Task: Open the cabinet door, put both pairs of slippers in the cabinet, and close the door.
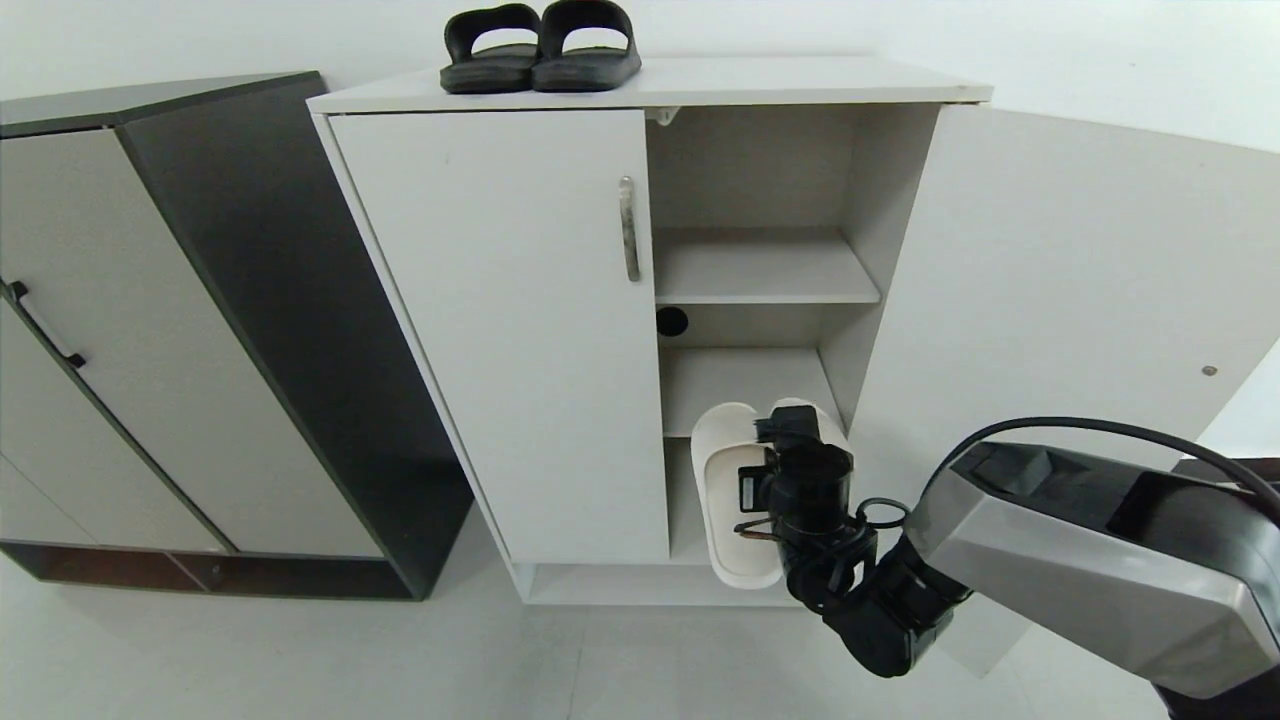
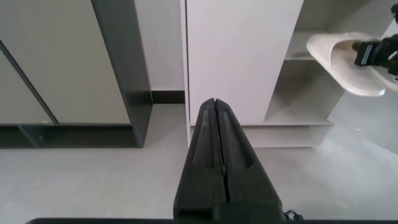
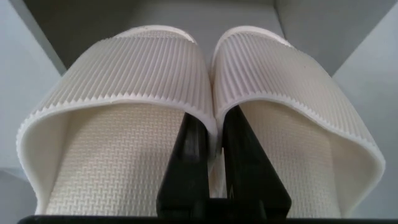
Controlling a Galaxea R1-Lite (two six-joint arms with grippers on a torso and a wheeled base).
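While the right door [image 1: 1050, 300] of the white cabinet [image 1: 800, 82] was swung wide toward three o'clock, the left door [image 1: 500, 330] was seen shut, flat and matt, with a slim metal bar handle [image 1: 628, 228] set upright at its inner edge. Two plain white shelves [image 1: 760, 270] were exposed in the open bay, with a round dark hole [image 1: 671, 321] between them in the back panel.

The white slippers [image 1: 728, 480] were held side by side at six o'clock of that bay, before its lowest opening, toes turned toward the cabinet and clear of the floor [image 1: 300, 650]. Their broad straps [image 3: 137, 81] were finely ribbed and saw-toothed along the edge, and the footbeds were stamped in a small zigzag grain. One finger [image 3: 186, 168] of the right claw [image 1: 770, 490] was pushed under each strap, so the slippers' adjoining inner walls were clamped together between them.

The black slippers [image 1: 540, 45], smooth, rounded and thick-soled, were set as a touching pair on the cabinet top, toward eleven o'clock.

The left claw [image 2: 215, 115] was seen with its long black fingers pressed together on nothing, low before the shut door.

A dark grey cabinet [image 1: 280, 300] with pale doors was stood at nine o'clock of the white one.
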